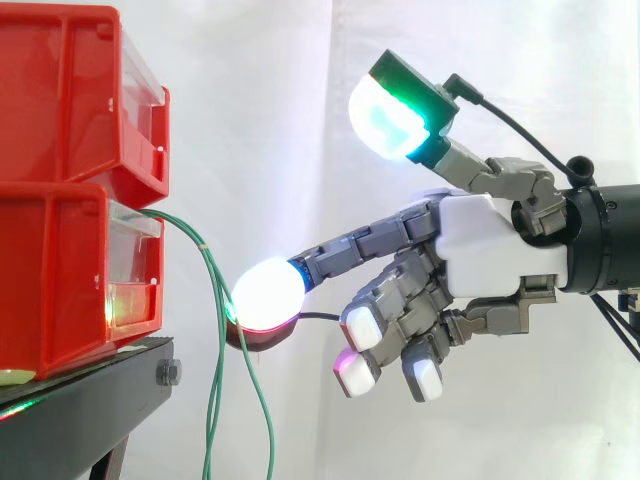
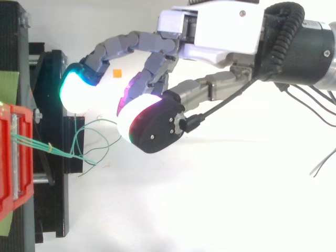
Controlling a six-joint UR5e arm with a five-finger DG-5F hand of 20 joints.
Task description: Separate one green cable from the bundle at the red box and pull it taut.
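None of the green cables [image 1: 205, 255] is separated yet, as far as I can judge. They leave the lower red box [image 1: 50, 280] as one tied bundle and hang slack in front of the black stand [image 1: 90, 385], toward 6 o'clock in the side view. The hand [image 1: 480, 250] is spread apart and clamps nothing. One straight finger reaches to 9 o'clock, and its white pad [image 1: 268, 290] is at the hanging strands, touching or just beside them (I cannot tell which). The thumb pad [image 1: 385, 115] stands high at approx. 1 o'clock from it, well apart from the cables. The other fingers [image 1: 362, 328] are curled under the palm w/ nothing in them. In the top view the strands fan out loosely at 3 o'clock of the box. So the approach seems done; picking one strand, pinching it and pulling it taut are all left, i.e. most of the task.
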